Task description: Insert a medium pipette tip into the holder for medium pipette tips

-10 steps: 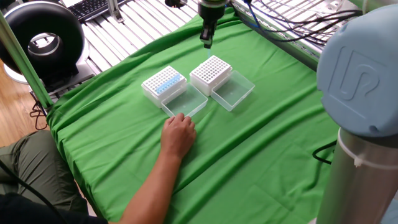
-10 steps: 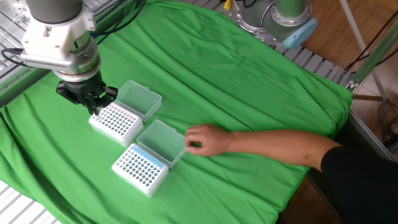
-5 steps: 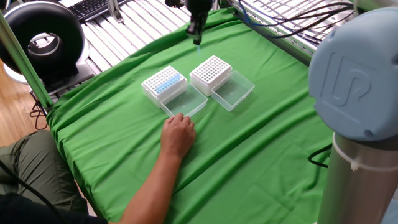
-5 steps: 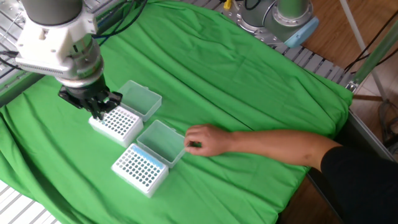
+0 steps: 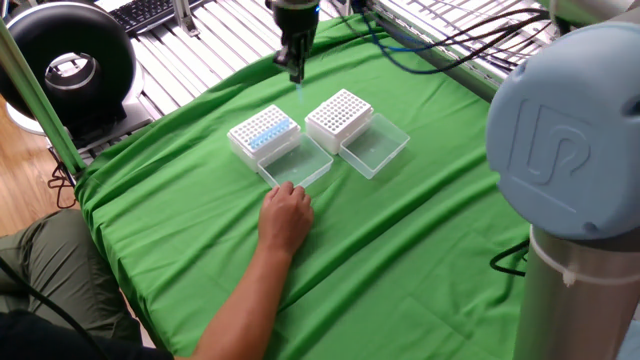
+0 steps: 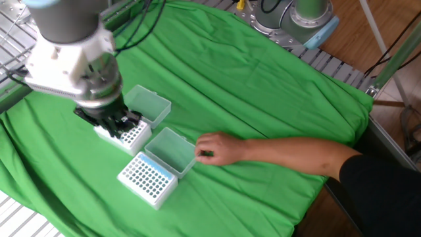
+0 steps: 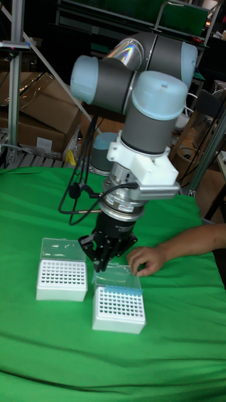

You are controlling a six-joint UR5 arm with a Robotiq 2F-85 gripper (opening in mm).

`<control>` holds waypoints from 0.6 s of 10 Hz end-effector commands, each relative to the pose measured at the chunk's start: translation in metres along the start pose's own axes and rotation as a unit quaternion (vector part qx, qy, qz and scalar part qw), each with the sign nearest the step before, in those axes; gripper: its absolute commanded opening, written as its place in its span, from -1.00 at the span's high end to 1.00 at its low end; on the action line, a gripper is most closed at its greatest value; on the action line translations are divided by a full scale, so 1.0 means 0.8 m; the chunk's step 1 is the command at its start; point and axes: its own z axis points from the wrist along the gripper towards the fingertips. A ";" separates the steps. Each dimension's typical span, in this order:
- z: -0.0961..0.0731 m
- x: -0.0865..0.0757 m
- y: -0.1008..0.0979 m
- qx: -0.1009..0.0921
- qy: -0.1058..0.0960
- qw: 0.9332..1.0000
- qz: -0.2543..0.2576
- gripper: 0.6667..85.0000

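Observation:
Two alike white racks stand side by side with their clear lids open: one has a blue row of tips [image 5: 264,132] [image 6: 148,179] [image 7: 119,309], the other is plain [image 5: 339,114] [image 6: 133,135] [image 7: 61,279]. Which of them is the holder for medium pipette tips I cannot tell. My gripper [image 5: 297,72] [image 6: 119,125] [image 7: 98,259] hangs above and just behind the gap between the racks. It is shut on a thin pale-blue pipette tip [image 5: 298,90] that points down. In the other fixed view the gripper hides part of the plain rack.
A person's hand [image 5: 287,215] [image 6: 212,148] [image 7: 147,259] rests on the green cloth by the open lid [image 5: 298,165] of the blue-row rack. The plain rack's lid [image 5: 375,147] lies to its right. Cables and a metal frame run along the far edge.
My gripper has moved with the tip from behind the plain rack sideways toward the blue-row rack. Racks and hand have stayed where they were.

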 end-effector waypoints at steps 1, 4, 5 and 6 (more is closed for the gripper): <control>0.005 -0.010 0.023 -0.013 -0.004 1.000 0.013 0.81; 0.013 -0.012 0.025 -0.012 -0.011 1.000 0.016 0.81; 0.014 -0.011 0.025 -0.013 -0.012 1.000 0.017 0.81; 0.015 -0.011 0.027 -0.015 -0.012 1.000 0.018 0.81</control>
